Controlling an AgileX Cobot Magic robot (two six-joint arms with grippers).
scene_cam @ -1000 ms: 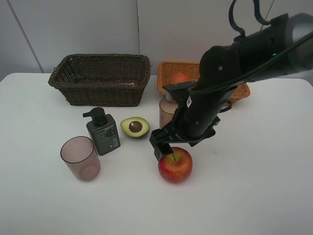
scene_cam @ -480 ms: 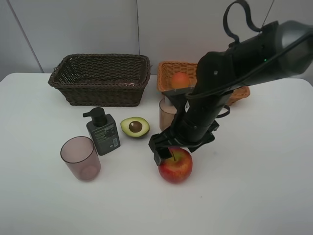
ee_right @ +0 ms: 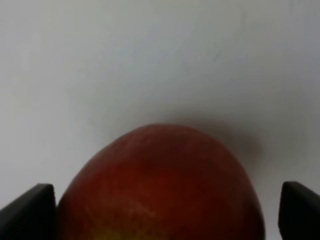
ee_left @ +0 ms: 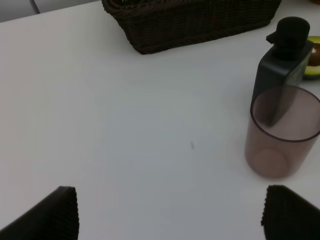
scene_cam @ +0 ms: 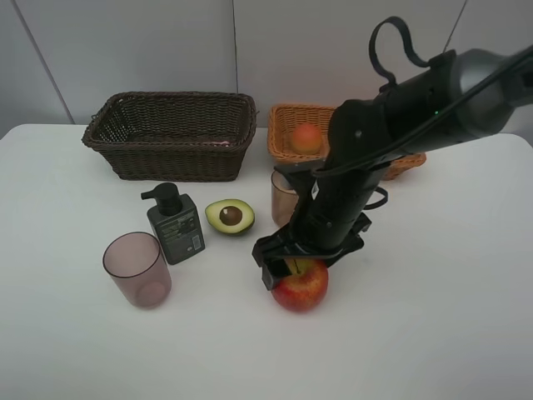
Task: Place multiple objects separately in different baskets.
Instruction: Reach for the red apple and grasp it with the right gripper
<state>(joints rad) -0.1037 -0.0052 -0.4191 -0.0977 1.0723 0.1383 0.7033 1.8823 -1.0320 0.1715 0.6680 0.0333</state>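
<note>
You're at the grasp step: R pincer (scene_cam: 291,268) open, fingers either side of the red apple (scene_cam: 303,290) on the counter (scene_cam: 416,325). Next, prob.: close, lift, carry to orange-tan basket (scene_cam: 281,137).

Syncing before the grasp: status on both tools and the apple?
Left tool open, empty. Right tool open, straddling red apple, not closed. Mauve cup stands close behind that tool.

Avocado (scene_cam: 230,216) just right of pump bottle (scene_cam: 175,225)
</note>
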